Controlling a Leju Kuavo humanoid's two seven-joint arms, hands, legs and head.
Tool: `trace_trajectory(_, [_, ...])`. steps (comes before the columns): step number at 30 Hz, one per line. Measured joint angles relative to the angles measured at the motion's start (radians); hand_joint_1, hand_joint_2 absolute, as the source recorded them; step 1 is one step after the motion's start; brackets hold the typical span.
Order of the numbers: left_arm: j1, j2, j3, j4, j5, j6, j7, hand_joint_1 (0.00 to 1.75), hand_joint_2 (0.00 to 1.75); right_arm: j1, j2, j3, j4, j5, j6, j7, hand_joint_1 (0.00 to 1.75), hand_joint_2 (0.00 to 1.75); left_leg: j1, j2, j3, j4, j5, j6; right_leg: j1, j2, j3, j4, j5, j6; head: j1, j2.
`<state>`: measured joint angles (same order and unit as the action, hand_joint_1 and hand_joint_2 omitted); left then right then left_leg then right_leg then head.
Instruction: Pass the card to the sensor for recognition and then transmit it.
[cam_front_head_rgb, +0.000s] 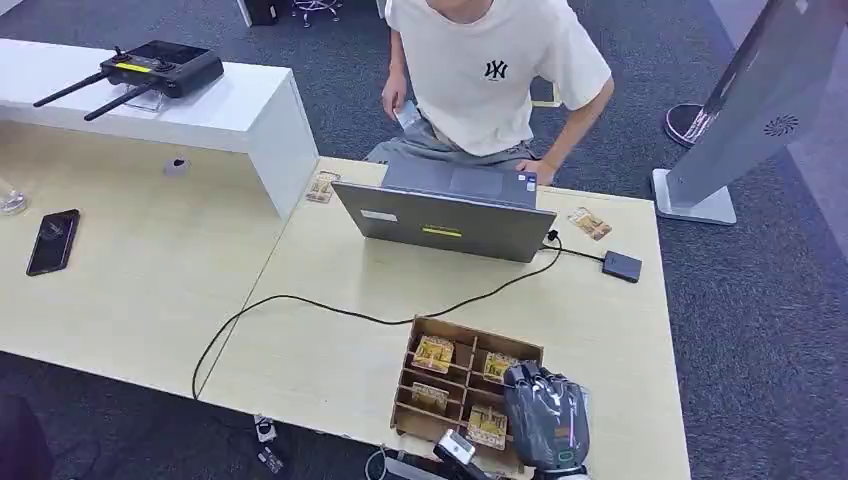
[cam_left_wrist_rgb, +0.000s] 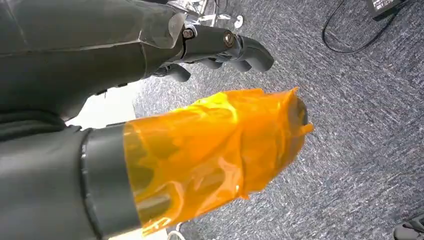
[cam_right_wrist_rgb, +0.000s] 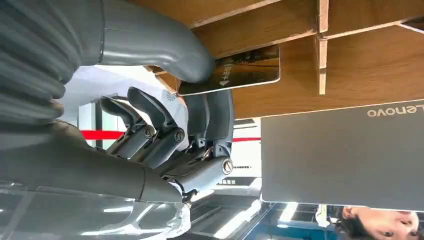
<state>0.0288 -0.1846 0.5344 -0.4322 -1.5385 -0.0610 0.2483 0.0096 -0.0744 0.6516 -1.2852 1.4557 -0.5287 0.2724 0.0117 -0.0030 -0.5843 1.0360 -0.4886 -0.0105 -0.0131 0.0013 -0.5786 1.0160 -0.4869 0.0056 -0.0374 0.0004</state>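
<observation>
A wooden card box (cam_front_head_rgb: 440, 338) with several compartments stands at the table's near edge, with picture cards in it. My right hand (cam_front_head_rgb: 545, 415) is over its right side. In the right wrist view my thumb (cam_right_wrist_rgb: 165, 45) and a dark finger (cam_right_wrist_rgb: 216, 112) pinch a dark card (cam_right_wrist_rgb: 237, 72) at the box's wooden wall (cam_right_wrist_rgb: 350, 65). The sensor, a small black box (cam_front_head_rgb: 622, 266), lies right of the laptop (cam_front_head_rgb: 445, 222) on a cable. My left hand (cam_left_wrist_rgb: 200, 145) hangs over the carpet holding nothing, its thumb wrapped in orange tape and its fingers (cam_left_wrist_rgb: 225, 47) loosely apart.
A person in a white shirt (cam_front_head_rgb: 490, 75) sits behind the laptop with a hand on it. Loose cards lie at the far right (cam_front_head_rgb: 590, 223) and far left (cam_front_head_rgb: 322, 187) of the table. A black cable (cam_front_head_rgb: 300, 300) crosses the tabletop. A phone (cam_front_head_rgb: 53, 241) lies on the left table.
</observation>
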Motion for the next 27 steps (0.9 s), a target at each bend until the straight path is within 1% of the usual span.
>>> trace_trajectory(3, [0.002,0.0,0.0,0.0,0.0,0.001,0.0,0.0,0.0,0.006,0.0,-0.002,-0.008,-0.009,-0.002,0.0,1.71,1.75,0.0,0.0,0.0,0.0,0.0,0.0,0.0,0.0,0.0,0.0,0.0,0.0,0.0,0.0])
trace_trajectory(6, [0.004,-0.002,0.0,0.0,0.0,0.002,0.0,0.0,0.0,0.017,0.0,-0.006,-0.041,-0.032,-0.004,-0.003,1.75,1.75,0.0,0.0,0.0,0.0,0.0,0.0,0.0,0.0,0.0,0.0,0.0,0.0,0.0,0.0])
trace_trajectory(10, [0.007,-0.008,0.0,-0.002,0.0,-0.001,0.001,0.0,0.0,0.031,0.0,-0.007,-0.094,-0.053,-0.005,-0.015,1.75,1.75,0.0,0.0,0.0,0.0,0.0,0.0,0.0,0.0,0.0,0.0,0.0,0.0,0.0,0.0])
trace_trajectory(16, [0.017,-0.016,0.0,-0.012,-0.001,-0.005,0.002,0.0,0.0,0.049,0.0,-0.015,-0.179,-0.095,-0.004,-0.048,1.75,1.75,0.0,0.0,0.0,0.0,0.0,0.0,0.0,0.0,0.0,0.0,0.0,0.0,0.0,0.0])
trace_trajectory(23, [0.028,-0.025,0.0,-0.03,-0.002,-0.016,0.001,0.0,0.0,0.079,-0.006,-0.031,-0.276,-0.18,-0.003,-0.085,1.75,1.75,0.0,0.0,0.0,0.0,0.0,0.0,0.0,0.0,0.0,0.0,0.0,0.0,0.0,0.0])
trace_trajectory(27, [0.038,-0.031,0.0,-0.042,-0.002,-0.017,0.0,0.0,0.0,0.104,-0.016,-0.042,-0.338,-0.262,-0.007,-0.112,1.75,1.75,0.0,0.0,0.0,0.0,0.0,0.0,0.0,0.0,0.0,0.0,0.0,0.0,0.0,0.0])
